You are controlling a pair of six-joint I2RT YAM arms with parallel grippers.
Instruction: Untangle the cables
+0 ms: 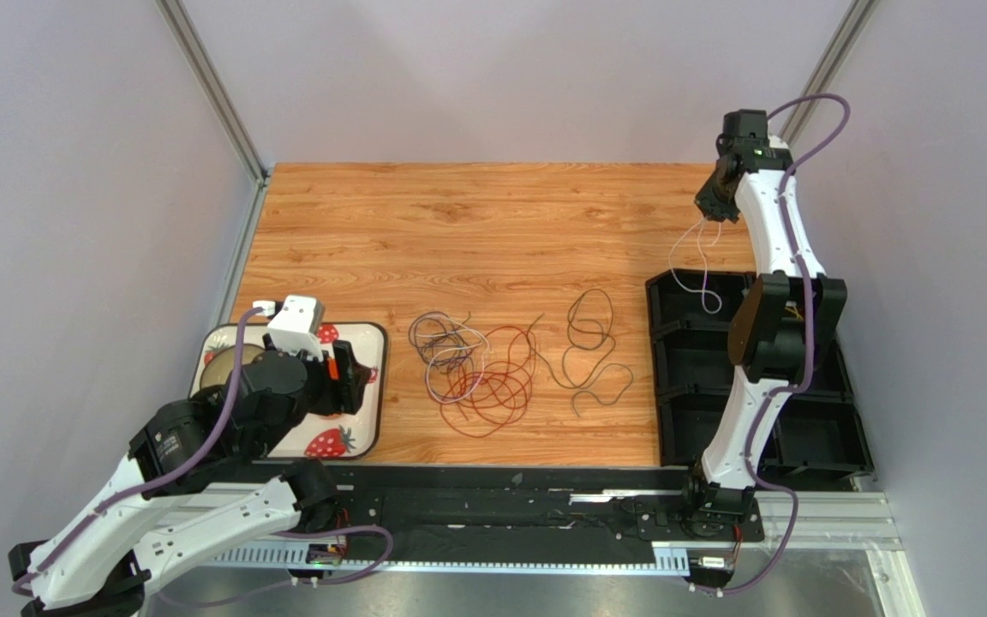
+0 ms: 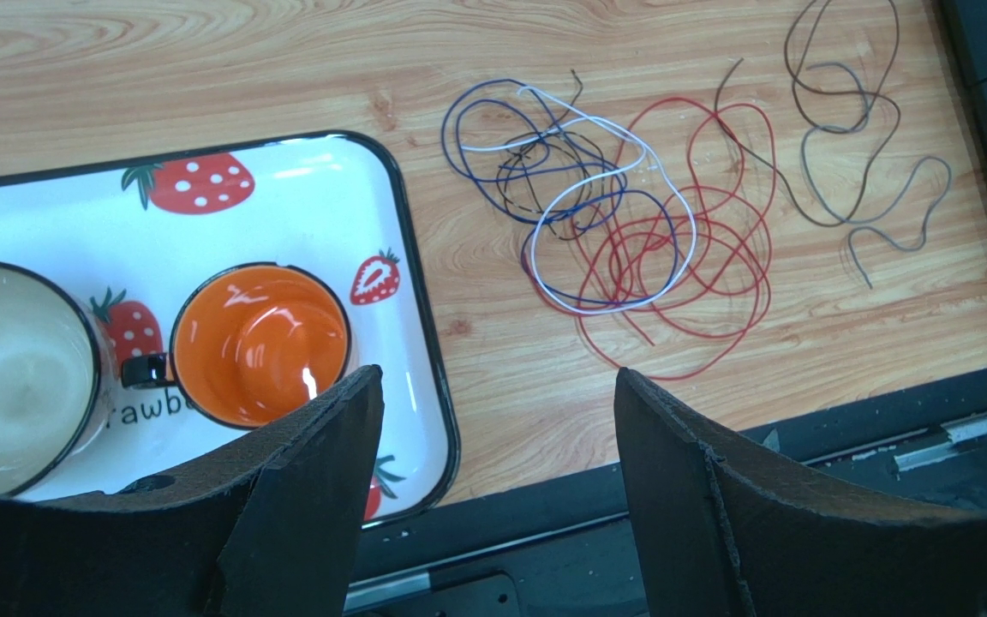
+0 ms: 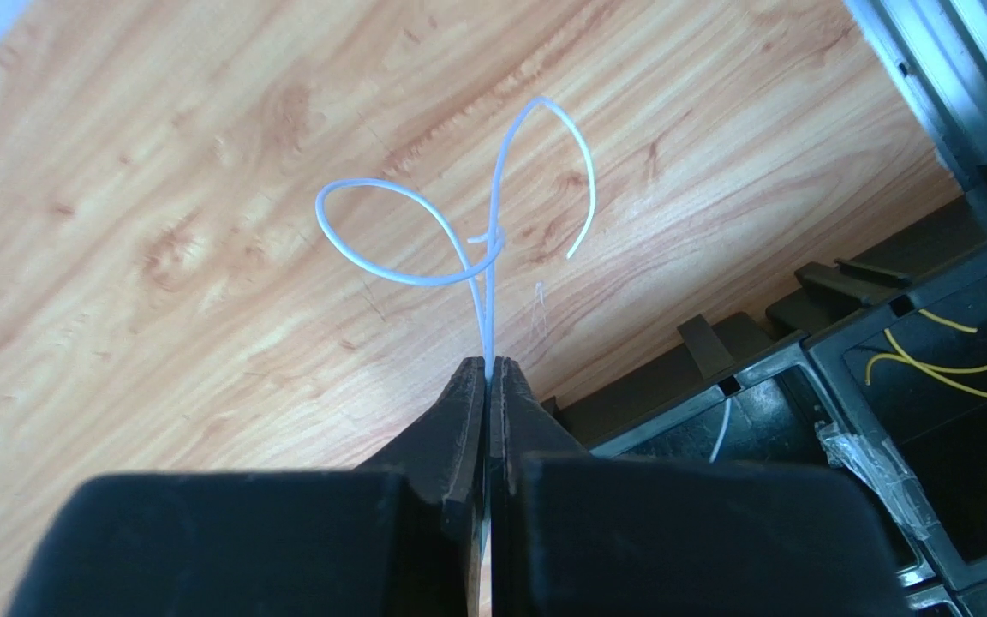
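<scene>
A tangle of cables [image 1: 479,364] lies mid-table: red, white, blue and dark loops, also in the left wrist view [image 2: 615,212]. A dark cable [image 1: 593,347] lies apart to its right [image 2: 853,142]. My right gripper [image 1: 718,206] is raised at the far right, shut on a white cable [image 3: 460,244] that loops out past its tips [image 3: 488,369] and hangs down over the black bin [image 1: 698,277]. A yellow cable [image 3: 943,360] lies in a bin compartment. My left gripper [image 2: 496,386] is open and empty, above the tray's right edge.
A white strawberry tray [image 1: 360,431] at the left holds an orange cup [image 2: 258,341] and a pale bowl [image 2: 10,373]. A black compartment bin [image 1: 808,444] stands at the right. A black rail [image 1: 525,495] runs along the near edge.
</scene>
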